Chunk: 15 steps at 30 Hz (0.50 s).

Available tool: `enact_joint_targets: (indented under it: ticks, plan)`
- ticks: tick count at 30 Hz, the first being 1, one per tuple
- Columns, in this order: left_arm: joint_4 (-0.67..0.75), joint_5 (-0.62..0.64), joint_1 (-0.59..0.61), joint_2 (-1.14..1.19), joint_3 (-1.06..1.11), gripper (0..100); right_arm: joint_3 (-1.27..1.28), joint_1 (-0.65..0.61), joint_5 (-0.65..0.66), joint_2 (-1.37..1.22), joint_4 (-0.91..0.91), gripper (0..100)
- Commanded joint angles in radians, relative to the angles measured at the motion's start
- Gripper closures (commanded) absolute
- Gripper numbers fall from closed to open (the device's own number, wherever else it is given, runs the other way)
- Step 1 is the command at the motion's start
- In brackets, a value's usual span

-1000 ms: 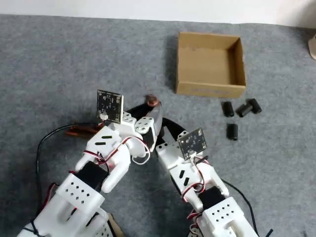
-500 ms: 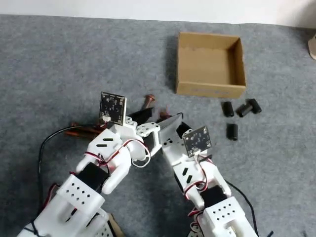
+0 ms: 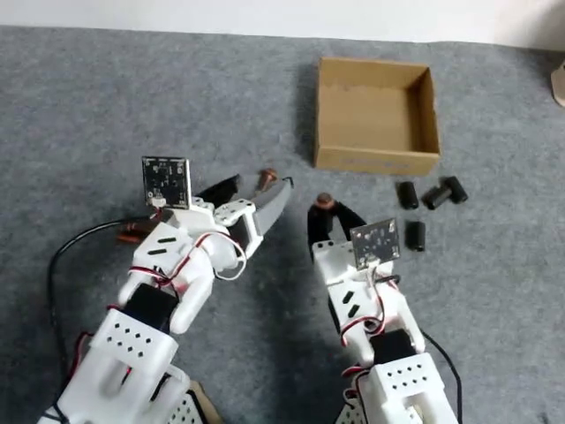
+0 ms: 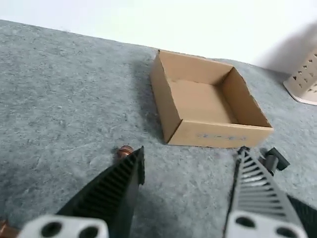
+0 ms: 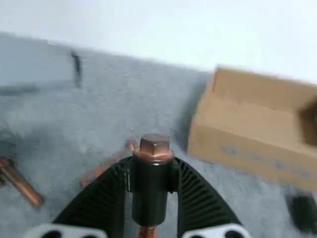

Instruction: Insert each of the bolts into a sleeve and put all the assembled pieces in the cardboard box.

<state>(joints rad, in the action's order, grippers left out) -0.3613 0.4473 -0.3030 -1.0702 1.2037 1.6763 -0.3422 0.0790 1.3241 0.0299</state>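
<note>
My right gripper (image 3: 325,215) is shut on a black sleeve (image 5: 150,191) with a copper bolt head (image 5: 154,147) sticking out of its top, held upright above the carpet between the two arms. My left gripper (image 3: 261,185) stands open with nothing between its fingers; a loose bolt (image 3: 267,177) lies on the carpet by its fingertips, its head (image 4: 125,150) beside the black finger (image 4: 119,183). The open cardboard box (image 3: 375,161) sits beyond both grippers. Several black sleeves (image 3: 414,234) lie in front of the box's right corner.
More copper bolts (image 3: 132,231) lie on the carpet left of the left arm, with two (image 5: 20,184) visible in the right wrist view. A white object (image 4: 304,79) stands at the far right, beyond the box (image 4: 223,134).
The two grippers, together a second ago, have come apart. The left one opened and drew back to the left; the right one moved right, carrying the sleeve with the bolt in it.
</note>
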Motion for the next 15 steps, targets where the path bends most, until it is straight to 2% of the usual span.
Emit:
enact_joint_targets:
  ticks: [1,9,15]
  plan:
    - [-0.002,-0.002,0.019,-0.013,-0.01,72,0.024,0.041,-0.002,0.008,0.122,99.4]
    - [-0.003,-0.002,0.021,-0.013,-0.001,72,-0.249,0.05,-0.043,-0.016,0.338,99.4]
    - [-0.005,-0.003,0.021,-0.013,0.001,72,-0.493,0.056,-0.043,-0.305,0.397,99.4]
